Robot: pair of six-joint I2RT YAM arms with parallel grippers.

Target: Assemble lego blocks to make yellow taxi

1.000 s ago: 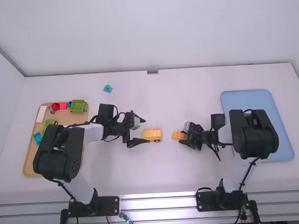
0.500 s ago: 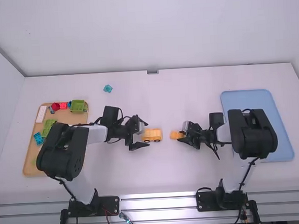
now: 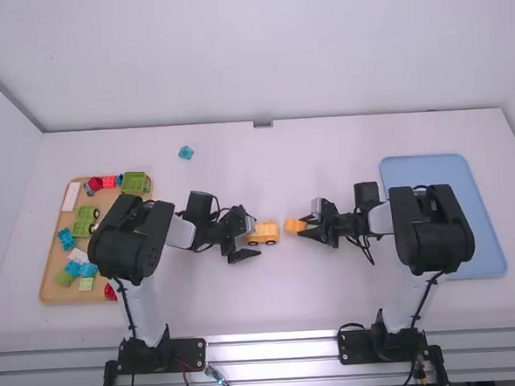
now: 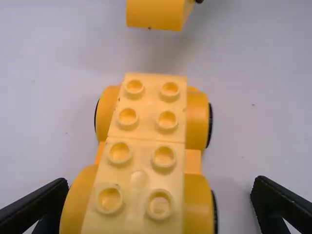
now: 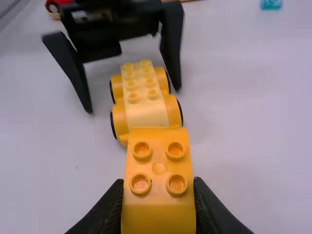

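Jaws of the left gripper stand open, one on each side of the toy car at its left end, and the left wrist view shows bare space between the right-hand one and the car. The car stands upright on its wheels near the middle of the desk, yellow, with four wheels and paler yellow studs along the top. Jaws of the right gripper are closed on a yellow block with four studs on its upper face. That block is just beside the car's right end, with a narrow gap between the two.

A teal brick lies near the far edge of the desk, left of the middle. Along the left edge is a wooden tray, partly under the left arm. It carries a green truck by its far right corner, a white brick at the far left, red pieces by the far edge and blue bricks by the left edge. On the right side of the desk lies a blue tray, with the right arm over part of it.
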